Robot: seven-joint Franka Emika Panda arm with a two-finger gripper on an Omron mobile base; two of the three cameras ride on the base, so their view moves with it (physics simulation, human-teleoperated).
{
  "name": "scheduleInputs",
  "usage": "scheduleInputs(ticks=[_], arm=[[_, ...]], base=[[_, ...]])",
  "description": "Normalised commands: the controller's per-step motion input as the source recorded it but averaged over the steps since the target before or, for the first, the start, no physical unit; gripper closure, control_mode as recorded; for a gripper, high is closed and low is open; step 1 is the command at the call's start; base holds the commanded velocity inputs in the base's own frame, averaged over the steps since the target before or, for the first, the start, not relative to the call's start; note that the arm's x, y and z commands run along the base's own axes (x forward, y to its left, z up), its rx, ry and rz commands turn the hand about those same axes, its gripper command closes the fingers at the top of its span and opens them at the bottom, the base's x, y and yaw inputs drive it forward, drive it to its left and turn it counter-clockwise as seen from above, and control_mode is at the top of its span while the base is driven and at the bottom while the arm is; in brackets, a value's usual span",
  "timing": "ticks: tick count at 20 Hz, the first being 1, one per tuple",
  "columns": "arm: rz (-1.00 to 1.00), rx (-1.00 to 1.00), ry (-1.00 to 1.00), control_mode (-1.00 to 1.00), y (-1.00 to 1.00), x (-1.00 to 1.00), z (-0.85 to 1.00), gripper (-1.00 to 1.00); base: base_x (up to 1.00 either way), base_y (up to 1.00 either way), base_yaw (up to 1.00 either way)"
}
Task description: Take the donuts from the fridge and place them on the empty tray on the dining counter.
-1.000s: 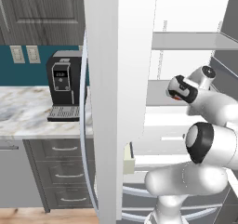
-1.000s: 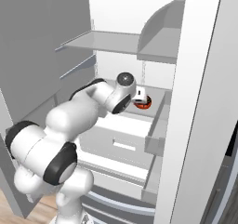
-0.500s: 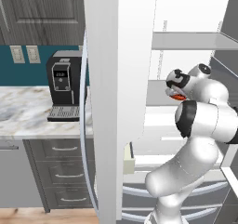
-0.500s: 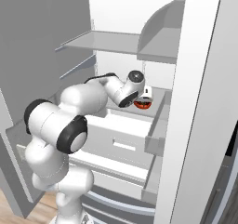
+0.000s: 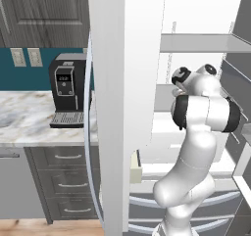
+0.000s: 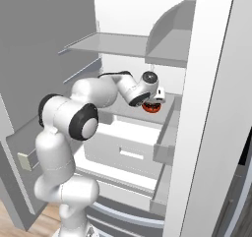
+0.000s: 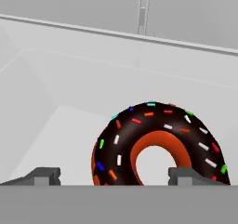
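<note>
Claw: your gripper [image 7: 114, 174] is inside the fridge [image 6: 206, 83], its two dark fingertips [image 7: 44, 174] spread wide, the left one outside the donut [image 7: 158, 144] and the right one over its hole and ring; they straddle only the ring's left side, and you cannot tell from the hand view whether either tip touches it.
Donut: you see a dark ring with red-orange on its inner side and coloured sprinkles over the top, lying on a white surface in the fridge, reaching from between the tips to well past the right one in the hand view. In the right base view it shows as a red-orange spot [image 6: 151, 107] just under the hand.
Arm: your arm [image 6: 88, 98] reaches forward from the base into the open fridge, elbow bent, wrist turned down over the white drawer [image 6: 125, 150].
Fridge inside: white walls, a shelf [image 6: 118, 44] above the hand, drawers below.
Door: from the left base view the open door [image 5: 122, 83] stands edge-on between you and the worktop.
Beyond the door: a black coffee machine [image 5: 68, 90] stands on the marble worktop [image 5: 29, 120] over grey drawers [image 5: 63, 181], against a teal wall.
</note>
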Motion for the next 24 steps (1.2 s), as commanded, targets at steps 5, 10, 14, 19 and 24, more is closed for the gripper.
scheduleInputs(ticks=[5,10,14,19,24], arm=[[0.0,0.0,-0.05,-1.0,0.0,0.24,-0.48,-1.0],[0.0,0.0,-0.03,-1.0,0.0,0.06,-0.86,1.0],[0.0,-0.02,0.01,-1.0,0.13,0.0,-0.98,1.0],[0.0,0.0,0.01,-1.0,-0.05,-0.41,-0.29,1.0],[0.02,0.01,-0.09,-1.0,-0.21,-1.0,-0.02,1.0]], base=[[0.0,0.0,0.0],[0.0,0.0,0.0],[0.0,0.0,0.0],[0.0,0.0,0.0],[0.0,0.0,0.0]])
